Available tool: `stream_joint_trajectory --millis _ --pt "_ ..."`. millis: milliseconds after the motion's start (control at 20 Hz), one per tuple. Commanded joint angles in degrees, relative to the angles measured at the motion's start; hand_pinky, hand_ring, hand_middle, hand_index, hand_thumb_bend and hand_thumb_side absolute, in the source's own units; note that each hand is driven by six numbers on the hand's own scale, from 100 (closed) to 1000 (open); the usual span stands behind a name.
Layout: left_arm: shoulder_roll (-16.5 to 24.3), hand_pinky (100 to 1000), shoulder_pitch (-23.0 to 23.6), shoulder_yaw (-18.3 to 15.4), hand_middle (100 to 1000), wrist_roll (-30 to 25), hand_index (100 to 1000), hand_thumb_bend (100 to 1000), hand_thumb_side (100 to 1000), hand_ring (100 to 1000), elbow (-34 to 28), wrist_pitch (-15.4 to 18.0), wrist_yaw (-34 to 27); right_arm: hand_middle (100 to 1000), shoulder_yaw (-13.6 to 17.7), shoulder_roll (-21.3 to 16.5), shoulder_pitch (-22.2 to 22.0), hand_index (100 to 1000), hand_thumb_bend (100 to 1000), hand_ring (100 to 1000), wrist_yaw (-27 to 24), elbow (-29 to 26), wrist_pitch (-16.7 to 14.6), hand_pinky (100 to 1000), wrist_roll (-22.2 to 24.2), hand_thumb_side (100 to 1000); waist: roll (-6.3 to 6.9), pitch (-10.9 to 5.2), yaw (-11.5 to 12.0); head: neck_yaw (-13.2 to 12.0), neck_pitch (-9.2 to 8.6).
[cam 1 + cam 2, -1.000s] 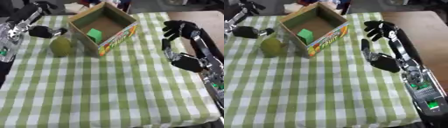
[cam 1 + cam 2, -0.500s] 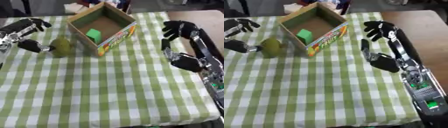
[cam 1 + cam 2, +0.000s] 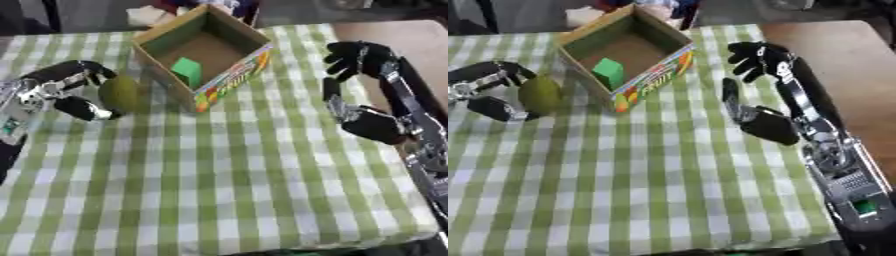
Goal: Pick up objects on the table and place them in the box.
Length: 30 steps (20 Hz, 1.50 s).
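Nearest me there is only bare green-checked tablecloth, nothing lying on it to collect. Moving up on the right, my right hand hangs idle above the cloth, fingers spread and relaxed, holding nothing, well apart from the work. Over on the left, my left hand is at the green pear-like fruit: fingers arch over its top and far side, thumb low on the near side, so the hand is cupped around it. I cannot tell for sure whether the fingers actually touch the skin, but I judge this is the grasp closing. The fruit sits on the cloth just beside the left wall of the cardboard box. Farther back, the box stands open, a small green block already inside on its floor.

So the step in hand is picking up the fruit. Next I need to finish closing, lift it clear above the box's rim, carry it right over the opening and let go, minding that near wall.
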<state>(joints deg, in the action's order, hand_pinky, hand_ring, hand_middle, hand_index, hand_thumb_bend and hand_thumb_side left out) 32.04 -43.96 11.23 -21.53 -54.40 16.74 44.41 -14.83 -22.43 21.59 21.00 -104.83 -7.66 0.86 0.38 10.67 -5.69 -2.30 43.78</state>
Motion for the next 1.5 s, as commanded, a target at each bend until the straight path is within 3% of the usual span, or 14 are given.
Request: stream_joint_trajectory --millis 50,150,300,400,500,750,950,1250,1500 --pt "0.4 698 -1.5 -0.1 660 2.6 816 379 335 663 0.0 -0.5 2.4 675 0.6 -0.9 0.5 855 100 655 0.0 -0.5 -0.1 582 -0.2 386 -0.02 -0.89 -0.1 0.0 -0.19" --pt "0.0 676 -1.7 -0.3 601 5.9 777 338 289 622 0.0 -1.6 3.9 675 0.7 -0.9 0.5 855 100 655 0.0 -0.5 -0.1 582 -0.2 386 -0.07 -0.93 0.0 0.1 -0.22" --pt "-0.6 599 -2.0 -1.0 433 12.9 616 197 173 494 0.0 -3.8 5.8 675 0.7 -0.8 0.5 855 100 655 0.0 -0.5 -0.1 582 -0.2 388 -0.18 -0.98 0.0 0.1 -0.24" --pt "-1.0 555 -2.0 -1.4 331 17.9 508 144 148 429 -0.1 -5.4 6.1 675 0.7 -0.8 0.5 855 100 655 0.0 -0.5 -0.1 582 -0.2 388 -0.28 -0.98 0.0 0.1 -0.25" --pt "-1.2 544 -2.0 -2.0 303 22.1 482 126 146 413 -0.5 -6.5 5.1 675 0.8 -0.8 0.5 855 100 655 0.0 -0.5 0.0 582 -0.3 388 -0.38 -0.98 0.1 0.1 -0.23" --pt "-0.7 544 -3.1 -3.1 301 25.9 481 110 153 417 -3.9 -8.1 0.6 674 0.7 -0.8 0.4 855 100 654 -0.1 -0.5 0.0 582 -0.2 388 -0.52 -1.04 0.2 0.1 -0.1" --pt "-1.8 549 -6.8 -3.8 311 26.0 489 100 159 427 -5.0 -9.6 -2.0 675 0.5 -0.7 0.5 855 100 655 -0.2 -0.4 -0.1 582 0.0 389 -0.62 -1.28 0.3 -0.1 -0.11" --pt "-6.8 557 -12.3 -4.3 332 25.5 510 116 193 452 0.5 -9.6 -2.0 676 0.0 -0.3 0.9 855 100 655 -0.5 -0.5 -0.2 582 0.4 389 -1.0 -1.56 -0.6 -0.9 -0.36" --pt "-11.4 577 -15.0 -5.2 393 27.1 566 162 229 496 7.1 -9.3 3.3 676 -0.4 0.1 1.3 855 100 655 -0.8 -0.6 -0.3 582 0.9 388 -1.05 -1.49 -2.2 -1.9 -0.63"
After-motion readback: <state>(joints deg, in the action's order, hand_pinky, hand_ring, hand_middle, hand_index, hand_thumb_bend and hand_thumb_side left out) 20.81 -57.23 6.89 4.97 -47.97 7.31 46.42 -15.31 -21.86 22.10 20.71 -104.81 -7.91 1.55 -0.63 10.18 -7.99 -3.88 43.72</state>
